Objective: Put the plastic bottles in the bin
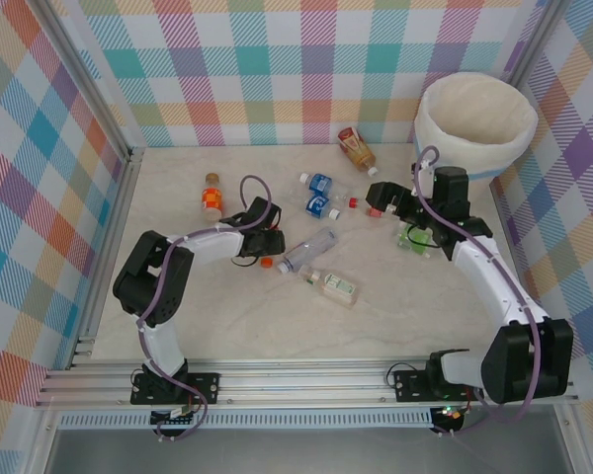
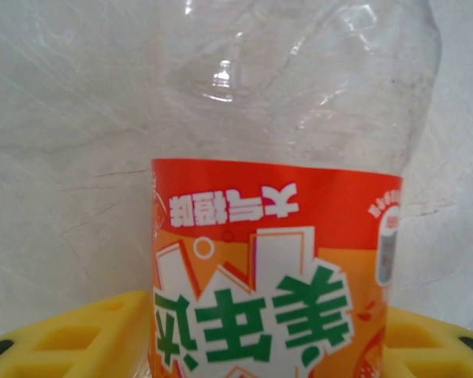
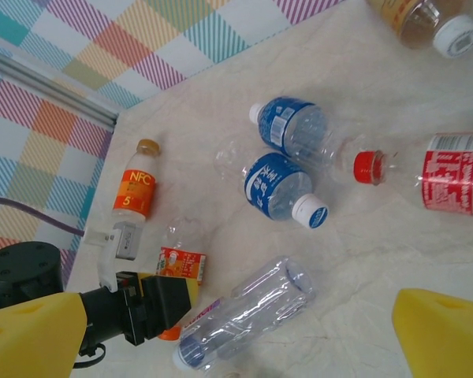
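Note:
A clear plastic bottle with an orange label (image 2: 272,260) lies on the table between the yellow fingers (image 2: 71,339) of my left gripper (image 1: 263,244), which press both its sides. My right gripper (image 1: 403,219) hovers open with nothing between its fingers (image 3: 445,331), above a green-labelled bottle (image 1: 412,238) and beside a red-labelled one (image 3: 449,172). Two blue-labelled bottles (image 3: 280,187) lie mid-table, and a clear label-less one (image 3: 244,315) lies just right of the left gripper. The cream-white bin (image 1: 430,123) stands at the far right corner.
An orange NFC bottle (image 1: 211,196) lies at the far left. A brown tea bottle (image 1: 357,148) lies by the back wall. Another small bottle (image 1: 334,286) lies nearer the front. Checked walls enclose the table on three sides.

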Controlling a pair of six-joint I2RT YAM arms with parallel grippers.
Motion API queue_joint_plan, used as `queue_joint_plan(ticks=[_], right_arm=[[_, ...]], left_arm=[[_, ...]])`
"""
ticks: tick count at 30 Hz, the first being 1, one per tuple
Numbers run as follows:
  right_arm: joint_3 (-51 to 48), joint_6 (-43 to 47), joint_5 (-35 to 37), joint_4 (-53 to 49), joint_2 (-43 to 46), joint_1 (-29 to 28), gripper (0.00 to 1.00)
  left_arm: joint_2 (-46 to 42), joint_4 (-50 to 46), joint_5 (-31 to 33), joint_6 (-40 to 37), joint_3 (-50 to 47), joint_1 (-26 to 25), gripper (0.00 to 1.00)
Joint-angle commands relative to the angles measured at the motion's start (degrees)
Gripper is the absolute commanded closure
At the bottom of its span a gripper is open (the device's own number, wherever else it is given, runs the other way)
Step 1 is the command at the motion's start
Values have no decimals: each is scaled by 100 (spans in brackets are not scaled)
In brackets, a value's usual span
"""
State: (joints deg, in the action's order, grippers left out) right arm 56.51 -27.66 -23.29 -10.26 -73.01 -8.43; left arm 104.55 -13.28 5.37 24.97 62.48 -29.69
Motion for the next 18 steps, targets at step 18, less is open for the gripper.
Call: queue_joint_plan(ticks=[18], right_arm=[[-263,-1020,-396,1351,-754,-1030,0]], left_arm=[[-2036,1969,-1325,-718,-1381,-501,55]])
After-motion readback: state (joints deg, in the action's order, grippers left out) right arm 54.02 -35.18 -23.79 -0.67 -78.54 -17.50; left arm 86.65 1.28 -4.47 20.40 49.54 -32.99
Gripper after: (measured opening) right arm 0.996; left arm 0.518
